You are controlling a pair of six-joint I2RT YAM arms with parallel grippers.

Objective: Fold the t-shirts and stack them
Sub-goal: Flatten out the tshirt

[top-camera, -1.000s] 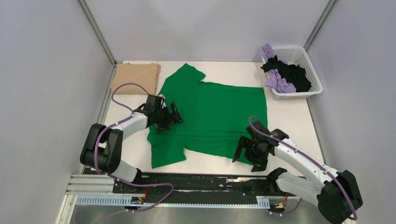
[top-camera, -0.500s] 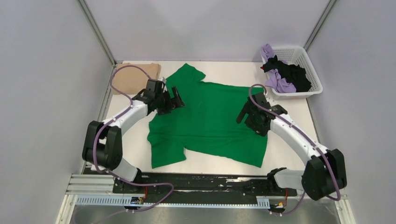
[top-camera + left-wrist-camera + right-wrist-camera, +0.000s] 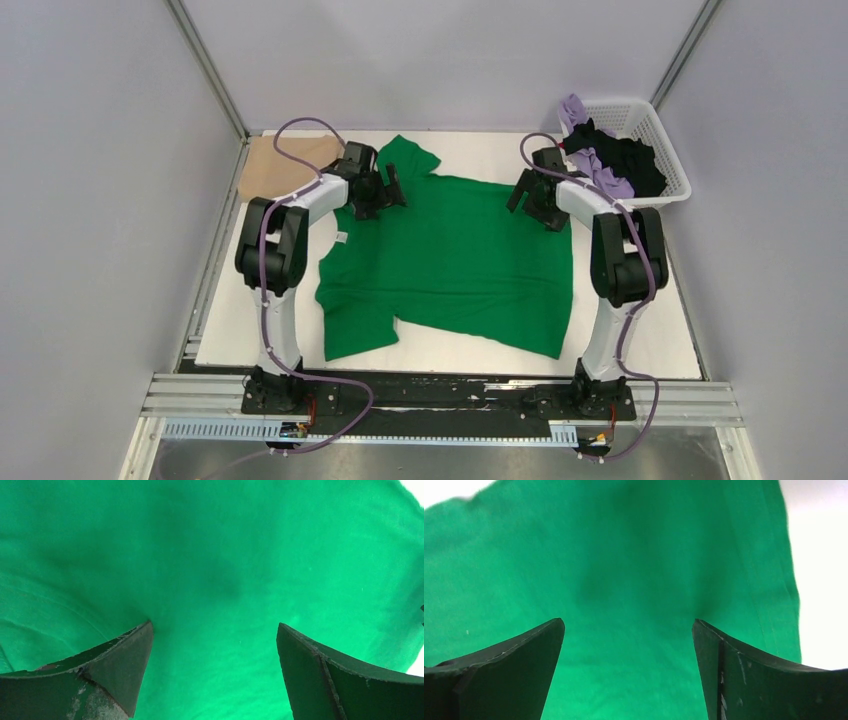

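My left gripper point(image 3: 384, 190) and right gripper point(image 3: 530, 200) hang with jaws spread wide, holding nothing, over the far edge of the green t-shirt point(image 3: 450, 260), which lies spread flat, lightly creased, on the table point(image 3: 640, 300).

Both arms reach far forward from their bases, with the forearms angled inward. The left gripper point(image 3: 388, 190) and the right gripper point(image 3: 524, 196) point toward each other. Each has its jaws spread wide and grips nothing.

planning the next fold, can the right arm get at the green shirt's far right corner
Probably yes: the right gripper hangs open over the green shirt near that corner, nothing between them.
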